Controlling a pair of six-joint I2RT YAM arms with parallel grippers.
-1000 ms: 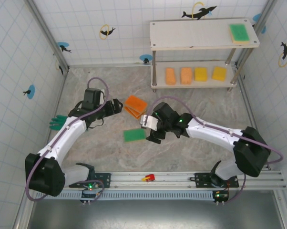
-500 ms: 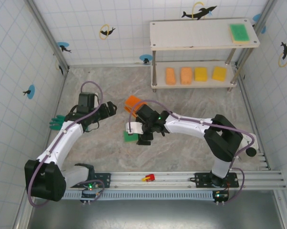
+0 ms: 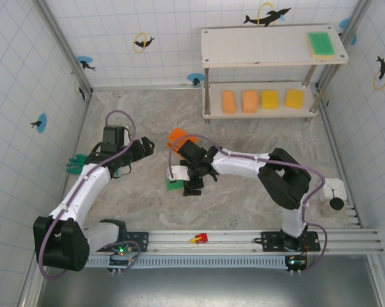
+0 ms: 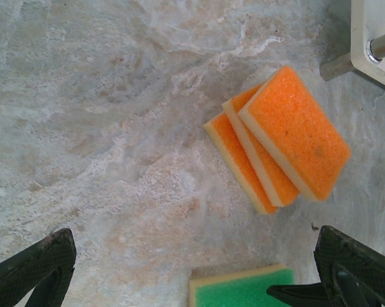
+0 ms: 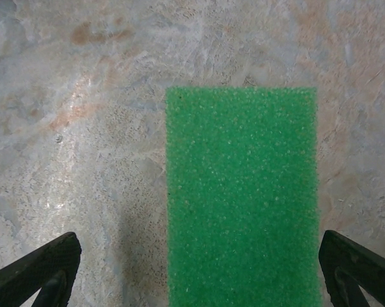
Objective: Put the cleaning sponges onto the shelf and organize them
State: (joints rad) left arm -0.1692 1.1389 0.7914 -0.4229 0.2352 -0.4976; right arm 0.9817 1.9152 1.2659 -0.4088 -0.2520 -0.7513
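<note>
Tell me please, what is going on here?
Two robot arms are putting sponges on a shelf. The right arm hangs its open, empty jaws over a green sponge lying on the table. The left arm, jaws also open and empty, is beside a pile of three orange sponges. The shelf's lower board carries four sponges, and its top board a second green one.
</note>
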